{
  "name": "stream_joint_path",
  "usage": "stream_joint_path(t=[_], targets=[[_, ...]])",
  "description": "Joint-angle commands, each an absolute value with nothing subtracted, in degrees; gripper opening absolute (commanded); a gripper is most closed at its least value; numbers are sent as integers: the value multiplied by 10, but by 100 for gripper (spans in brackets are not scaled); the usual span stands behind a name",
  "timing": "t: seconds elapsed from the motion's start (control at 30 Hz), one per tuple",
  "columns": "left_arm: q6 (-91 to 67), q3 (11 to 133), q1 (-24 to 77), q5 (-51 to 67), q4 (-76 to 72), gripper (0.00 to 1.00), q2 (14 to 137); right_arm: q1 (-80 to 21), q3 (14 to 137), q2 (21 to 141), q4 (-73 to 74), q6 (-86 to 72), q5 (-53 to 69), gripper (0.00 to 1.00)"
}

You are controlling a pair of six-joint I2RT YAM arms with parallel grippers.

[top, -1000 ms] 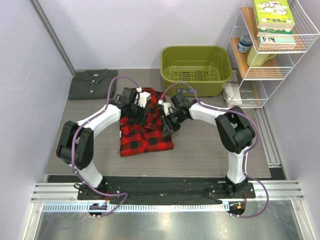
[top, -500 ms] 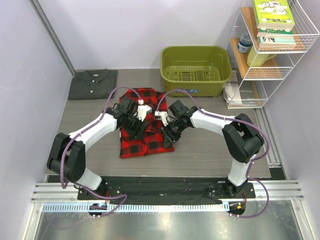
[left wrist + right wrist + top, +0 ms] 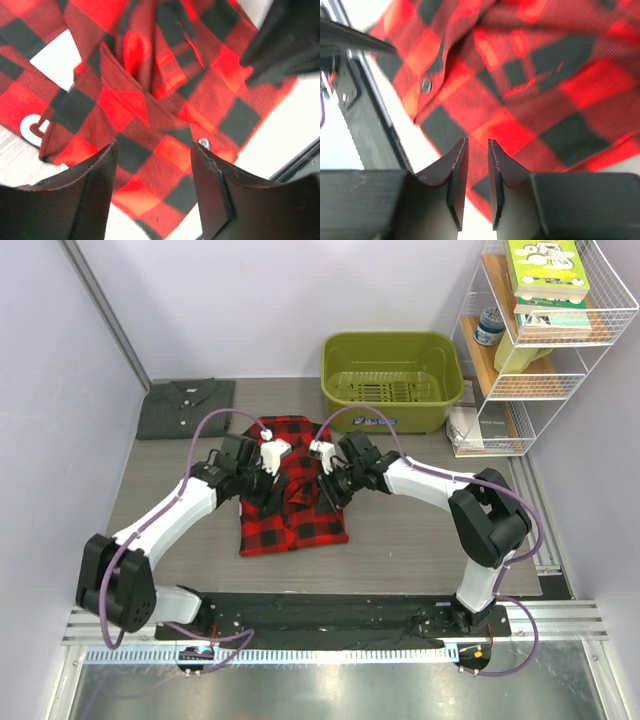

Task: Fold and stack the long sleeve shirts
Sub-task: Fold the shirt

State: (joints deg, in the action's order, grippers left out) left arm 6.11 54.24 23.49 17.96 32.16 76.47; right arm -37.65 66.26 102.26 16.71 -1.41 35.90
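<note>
Plaid shirt (image 3: 300, 530) lies mid-table (image 3: 420, 520), its long axis running near to far, straight hem toward the arm bases and narrower end toward the back wall. The left gripper (image 3: 152, 150) straddles the bunched middle, fingers spread wide. The right gripper (image 3: 477, 145) shows only a slit; whether it pinches cloth, impossible to tell. Grey shirt (image 3: 185, 407) sits folded in the far-left corner.

I can't read any words. The sticker (image 3: 384, 423) on the green tub (image 3: 340, 390) past my right gripper (image 3: 328, 490) is too small. So is the print on the books (image 3: 545, 265) beyond.
</note>
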Motion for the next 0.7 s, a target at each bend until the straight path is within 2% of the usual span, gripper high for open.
stream_joint_path(t=[0.0, 0.17, 0.3, 0.53, 0.57, 0.6, 0.67], targets=[[-29, 591, 229, 141, 251, 59, 853, -375, 696, 1058, 71, -57, 323, 26], [-47, 613, 230, 108, 216, 60, 904, -374, 708, 1089, 41, -74, 308, 25], [-40, 627, 229, 50, 222, 48, 928, -374, 718, 1105, 22, -79, 289, 25], [-34, 573, 228, 93, 186, 40, 841, -375, 751, 1123, -14, -104, 279, 27], [-33, 560, 228, 101, 185, 38, 820, -375, 757, 1124, -16, -108, 280, 28], [-33, 555, 228, 107, 184, 30, 813, -375, 765, 1128, -17, -112, 281, 29], [-32, 542, 228, 126, 188, 20, 802, -375, 773, 1135, -18, -116, 287, 30]])
